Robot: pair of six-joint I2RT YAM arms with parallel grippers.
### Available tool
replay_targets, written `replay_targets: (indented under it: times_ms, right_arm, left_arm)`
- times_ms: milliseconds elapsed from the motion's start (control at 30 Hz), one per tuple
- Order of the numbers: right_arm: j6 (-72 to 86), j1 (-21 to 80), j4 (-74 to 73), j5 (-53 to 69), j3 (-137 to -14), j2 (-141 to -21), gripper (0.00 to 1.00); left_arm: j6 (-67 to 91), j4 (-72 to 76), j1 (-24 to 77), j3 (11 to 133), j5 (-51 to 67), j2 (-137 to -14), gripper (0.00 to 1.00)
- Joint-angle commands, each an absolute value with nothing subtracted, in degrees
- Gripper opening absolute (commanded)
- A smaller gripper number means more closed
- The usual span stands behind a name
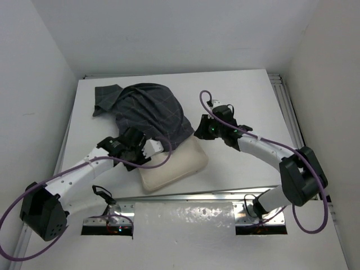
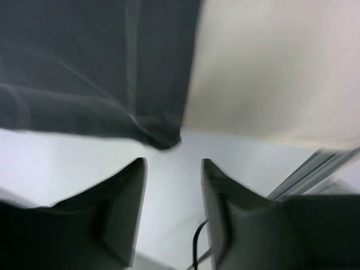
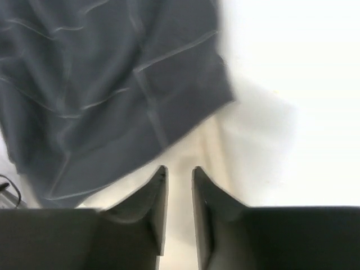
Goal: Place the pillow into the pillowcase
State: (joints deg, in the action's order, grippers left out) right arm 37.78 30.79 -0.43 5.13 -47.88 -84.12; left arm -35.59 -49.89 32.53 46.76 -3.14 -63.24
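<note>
Dark left gripper (image 2: 173,162) is hanging half open, right gripper (image 3: 179,169) barely parted, both gripping nothing; charcoal pillowcase (image 1: 149,109) is covering the far half of the pillow (image 1: 174,166) on the worktop (image 1: 242,101).

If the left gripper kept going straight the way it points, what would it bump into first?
Probably the pillowcase: its dark corner sits right ahead of the open left gripper, with the pillow and its cream edge just beside it. Only bare table shows between. Depth is hard to judge here.
</note>
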Motion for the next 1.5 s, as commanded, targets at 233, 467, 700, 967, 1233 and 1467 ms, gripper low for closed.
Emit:
replay_targets:
  times_ms: [233, 467, 700, 967, 1233, 1467]
  right_arm:
    - [15.9, 27.5, -0.3, 15.6, -50.6, -90.3, 0.51]
    - [18.4, 28.3, 9.7, 16.1, -49.9, -95.7, 0.6]
    - [26.8, 28.0, 15.4, 18.0, -39.2, -83.3, 0.68]
    - [68.7, 29.4, 2.9, -5.5, -23.1, -57.7, 0.76]
    - [91.6, 43.3, -0.2, -18.5, -19.1, -51.0, 0.79]
    - [96.2, 47.7, 16.0, -14.0, -16.3, -62.7, 0.88]
  left_arm:
    - [-37.6, -38.1, 30.8, 33.8, -16.2, -61.3, 0.89]
    - [-34.6, -24.0, 29.4, 28.8, -25.5, -67.5, 0.84]
    - [-34.6, -20.1, 28.9, 27.9, -23.2, -72.6, 0.07]
    - [-32.7, -27.6, 28.9, 32.9, -14.5, -66.0, 0.0]
    - [-30.7, -33.8, 29.2, 39.5, -8.4, -66.4, 0.0]
    - [-31.7, -34.3, 29.4, 38.3, -9.1, -67.1, 0.0]
